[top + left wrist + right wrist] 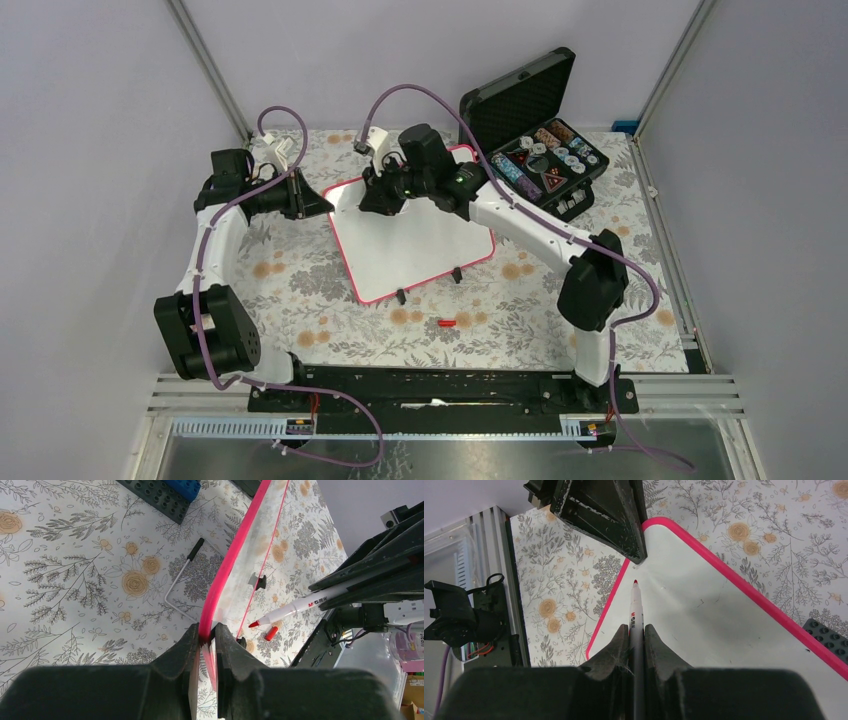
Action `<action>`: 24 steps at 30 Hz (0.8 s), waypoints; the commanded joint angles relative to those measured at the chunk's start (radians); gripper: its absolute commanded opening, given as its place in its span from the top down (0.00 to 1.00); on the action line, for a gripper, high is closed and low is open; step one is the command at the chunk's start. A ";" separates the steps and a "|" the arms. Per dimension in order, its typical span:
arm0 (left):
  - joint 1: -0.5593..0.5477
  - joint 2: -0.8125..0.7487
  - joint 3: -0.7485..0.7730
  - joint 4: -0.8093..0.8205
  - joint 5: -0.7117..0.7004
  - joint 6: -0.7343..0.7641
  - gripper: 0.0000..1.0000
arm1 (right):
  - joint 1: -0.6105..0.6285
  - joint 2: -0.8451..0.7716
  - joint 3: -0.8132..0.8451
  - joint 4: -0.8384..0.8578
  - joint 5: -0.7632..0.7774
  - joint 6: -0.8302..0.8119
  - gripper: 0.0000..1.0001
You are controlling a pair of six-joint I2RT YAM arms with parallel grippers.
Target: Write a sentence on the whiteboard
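The whiteboard [425, 245] with its pink-red rim lies tilted in the middle of the table. Its white face shows no red writing, so the sentence is not in view. My left gripper [328, 204] is shut on the board's left rim [227, 565], which passes between the jaws [205, 630]. My right gripper [380, 200] is shut on a white marker [636, 612] with a red tip. The tip points at the board [709, 610] near the corner held by the left fingers [614, 510]. I cannot tell whether it touches. The marker also shows in the left wrist view [295, 607].
The marker's red cap [446, 323] lies on the floral cloth in front of the board. An open black case [535, 150] with small parts stands at the back right. A bent metal rod [182, 580] and a dark studded plate [162, 497] lie beside the board.
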 commanded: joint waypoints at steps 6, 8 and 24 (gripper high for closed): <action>-0.016 -0.010 0.012 0.056 -0.059 0.032 1.00 | 0.012 0.027 0.064 0.024 0.034 -0.005 1.00; -0.017 -0.014 0.009 0.056 -0.060 0.035 1.00 | 0.012 0.029 0.062 0.024 0.038 -0.004 1.00; -0.025 -0.023 0.009 0.056 -0.070 0.043 1.00 | 0.012 0.056 0.071 0.024 0.088 -0.021 1.00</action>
